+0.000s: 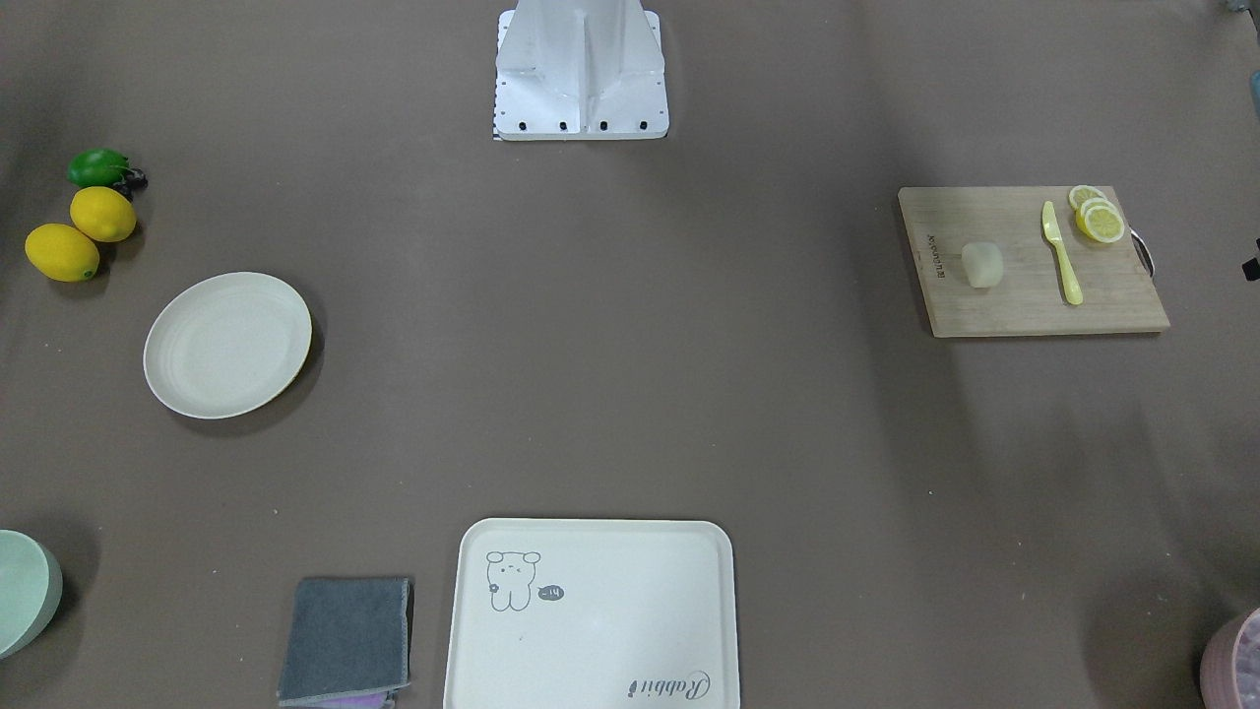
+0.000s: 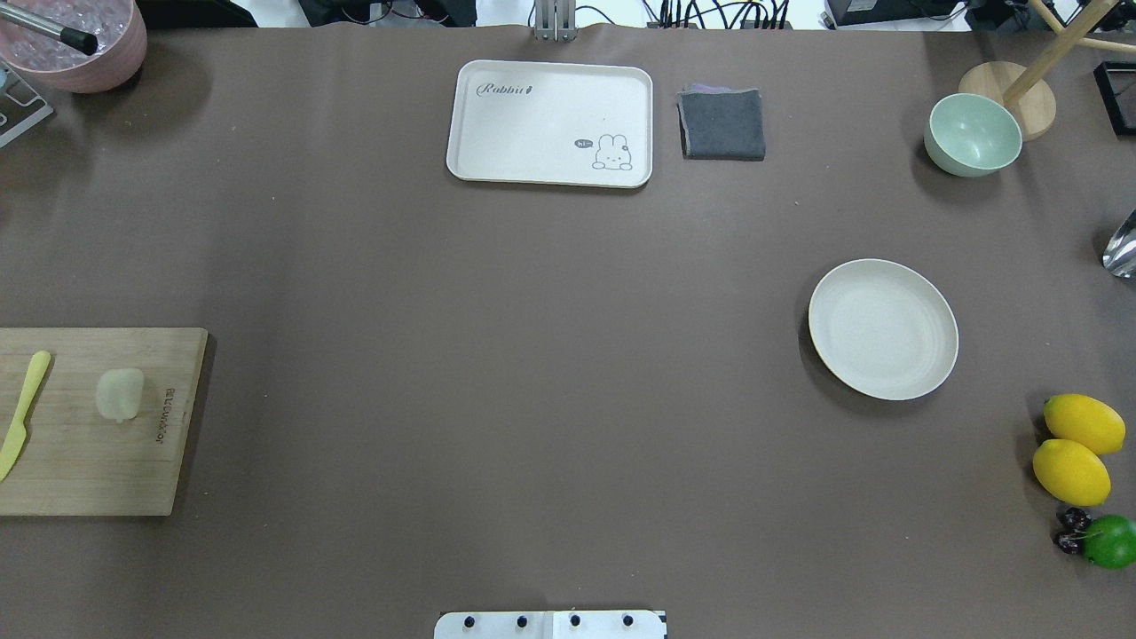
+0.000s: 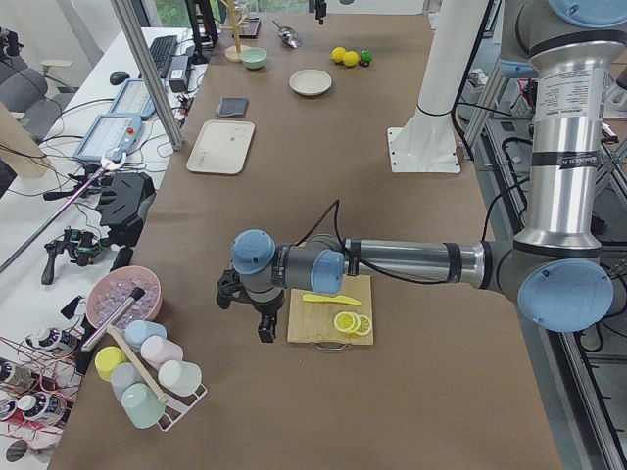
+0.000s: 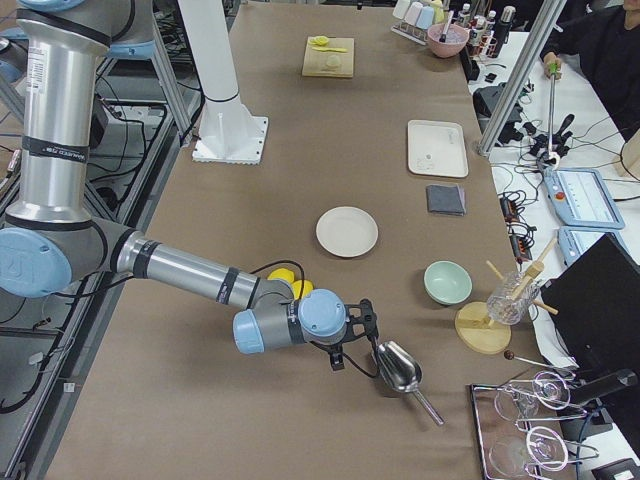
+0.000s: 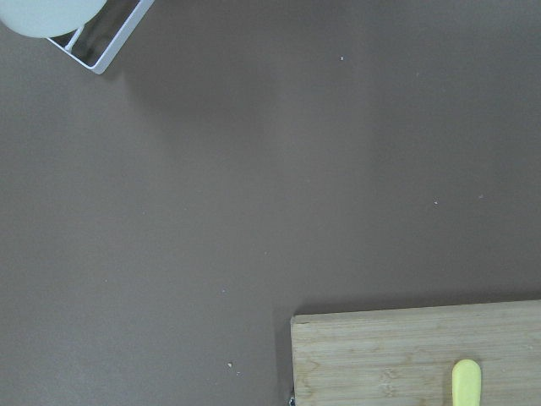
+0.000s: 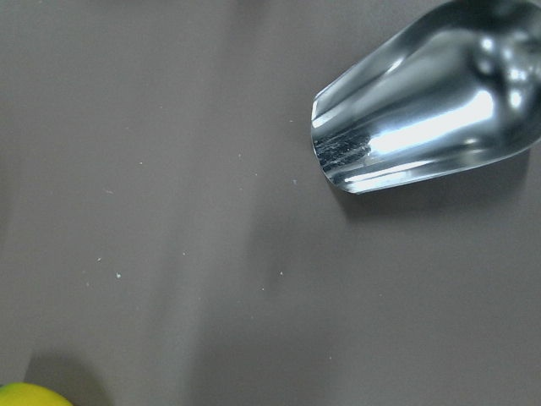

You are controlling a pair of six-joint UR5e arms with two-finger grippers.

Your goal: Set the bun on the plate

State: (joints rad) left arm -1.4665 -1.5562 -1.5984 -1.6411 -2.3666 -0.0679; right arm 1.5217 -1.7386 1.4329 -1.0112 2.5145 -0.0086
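Overhead exterior view gives you the whole layout: the bun [image 2: 120, 393], a small pale, soft-looking rounded block, sits on a wooden cutting board [image 2: 89, 461] at the desk's edge on the robot's left. The plate [image 2: 883, 328], round, plain off-white with a shallow raised rim, lies bare on the brown desk well toward the right end. Nothing sits on the open stretch of desk between them. On the board you also have a yellow-green plastic knife [image 2: 22, 413] lying beside the bun but apart from it, and past the knife a few lemon slices [image 1: 1098, 215] at the board's corner. Along the far edge lie a rectangular cream tray [image 2: 532, 133] with a cartoon drawing and a folded grey cloth [image 2: 723, 124] just beside it. A pale green bowl [image 2: 972, 133] stands near the far right corner. Two glossy lemons [image 2: 1083, 424] and a lime [image 2: 1111, 541] cluster at the right edge, near the plate but clear of it. The left hand [image 3: 265, 331] hangs over bare desk just off the board's outer end, and its wrist camera catches a board corner, the knife's end and part of a pale cup on a white rack. The right hand [image 4: 358, 345] hangs low at the desk's right end beside a shiny metal scoop [image 6: 423, 110]. You can tell that both hands are open, since each shows in a side view. Neither one visibly holds anything.
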